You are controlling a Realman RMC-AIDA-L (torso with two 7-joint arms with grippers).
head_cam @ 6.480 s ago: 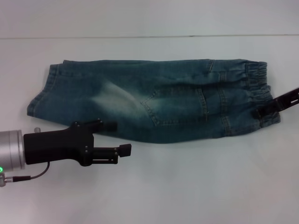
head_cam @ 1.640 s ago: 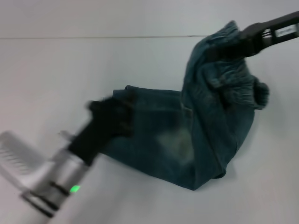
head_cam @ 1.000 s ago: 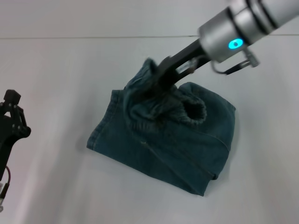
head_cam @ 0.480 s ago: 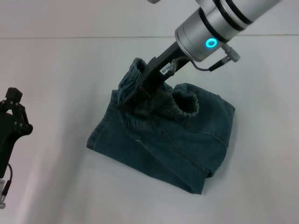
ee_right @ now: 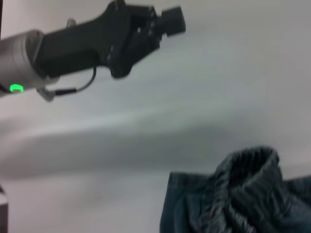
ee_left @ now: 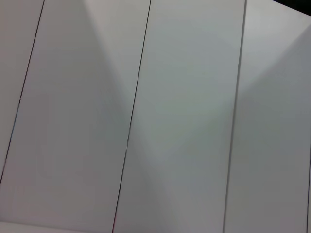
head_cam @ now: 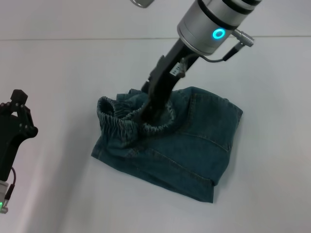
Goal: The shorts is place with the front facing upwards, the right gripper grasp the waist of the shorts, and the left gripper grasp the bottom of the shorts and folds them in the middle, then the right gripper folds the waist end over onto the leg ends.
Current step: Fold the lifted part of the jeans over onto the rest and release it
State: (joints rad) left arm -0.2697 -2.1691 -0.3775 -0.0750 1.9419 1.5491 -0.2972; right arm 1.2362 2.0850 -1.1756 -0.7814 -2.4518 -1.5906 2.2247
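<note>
The blue-green denim shorts point(head_cam: 194, 141) lie folded into a thick bundle at mid-table. Their gathered waist point(head_cam: 119, 119) rests bunched over the left end of the bundle, where the leg ends are mostly covered. My right gripper point(head_cam: 148, 114) reaches down from the upper right, opening at the waist, its tips buried in the ruffled band. The waist point(ee_right: 243, 194) also shows in the right wrist view. My left gripper point(head_cam: 24, 114) hangs shut at the far left, apart from the shorts, holding nothing. The right wrist view shows the left gripper point(ee_right: 163, 19) with its silver wrist and green light.
The white table point(head_cam: 63, 63) surrounds the bundle on all sides. A thin seam point(head_cam: 73, 39) crosses the table's far side. The left wrist view holds only pale panels point(ee_left: 184, 116) with dark joint lines.
The right gripper has carried the waist leftward, laying it over the left end of the folded shorts. The left gripper moved to the far left.
</note>
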